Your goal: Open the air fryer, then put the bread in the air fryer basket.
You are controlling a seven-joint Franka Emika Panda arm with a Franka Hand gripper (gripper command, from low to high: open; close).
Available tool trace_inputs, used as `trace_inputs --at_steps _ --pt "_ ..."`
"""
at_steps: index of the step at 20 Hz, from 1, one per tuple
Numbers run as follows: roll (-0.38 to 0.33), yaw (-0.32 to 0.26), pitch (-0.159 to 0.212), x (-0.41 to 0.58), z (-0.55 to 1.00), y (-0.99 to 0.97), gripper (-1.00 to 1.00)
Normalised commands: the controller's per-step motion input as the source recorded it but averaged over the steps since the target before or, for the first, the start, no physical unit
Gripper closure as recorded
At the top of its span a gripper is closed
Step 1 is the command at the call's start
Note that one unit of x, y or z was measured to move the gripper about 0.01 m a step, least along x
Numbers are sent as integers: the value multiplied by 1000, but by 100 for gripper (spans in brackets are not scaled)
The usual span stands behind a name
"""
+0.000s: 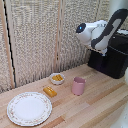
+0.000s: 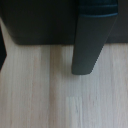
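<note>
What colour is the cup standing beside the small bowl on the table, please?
The cup is a muted pink, seen best in the exterior view.

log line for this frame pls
phase: reaching for air fryer handle | claw: fully open | air fryer: appears closed | bread: on table between plate and pink cup

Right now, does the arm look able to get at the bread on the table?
Probably yes. The bread lies in the open between the plate, small bowl and pink cup, nothing over it. The arm is up by the air fryer, so it must swing across.
</note>
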Motion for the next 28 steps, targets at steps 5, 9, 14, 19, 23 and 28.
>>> trace_inputs --at_steps 5,9,14,19,23,28 --pt "-28 132 54 -186 -163 -528 -100" --pt "-87 134 82 -60 -214 -392 -100" --pt "-49 166 93 31 -210 -310 100" --pt "4 60 83 92 -24 -146 100" --pt "2 -1 14 9 38 -236 100" --pt "1 -8 2 1 116 -159 100"
